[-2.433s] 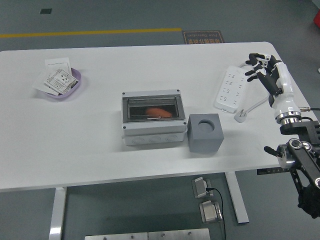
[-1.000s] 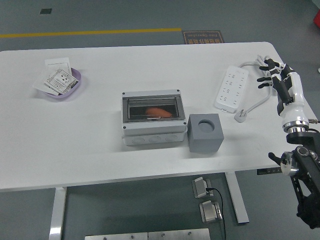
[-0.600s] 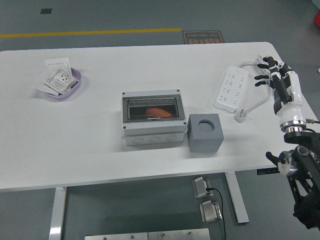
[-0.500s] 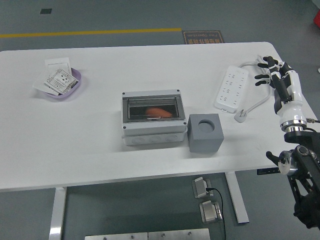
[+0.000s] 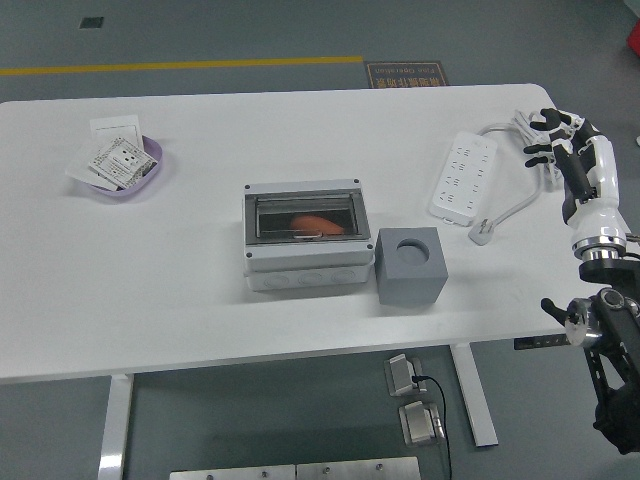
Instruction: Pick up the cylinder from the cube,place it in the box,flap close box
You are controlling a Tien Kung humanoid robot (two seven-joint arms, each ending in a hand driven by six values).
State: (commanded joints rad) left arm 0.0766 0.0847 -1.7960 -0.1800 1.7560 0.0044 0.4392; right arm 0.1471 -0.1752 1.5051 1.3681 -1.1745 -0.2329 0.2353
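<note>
One hand in view: right hand (image 5: pixel 562 140), white w/ black fingers, loosely spread, holding nothing, over table's far right edge.
Just left of it lies a white power strip (image 5: pixel 463 176) w/ white cable. Grey cube w/ round top hole (image 5: pixel 410 265) sits touching the right side of a grey plastic box w/ clear flap (image 5: pixel 303 238); flap is down, orange cylinder (image 5: pixel 318 222) visible inside. Purple bowl of paper packets (image 5: pixel 125 167) far left on white table (image 5: pixel 200 300).
</note>
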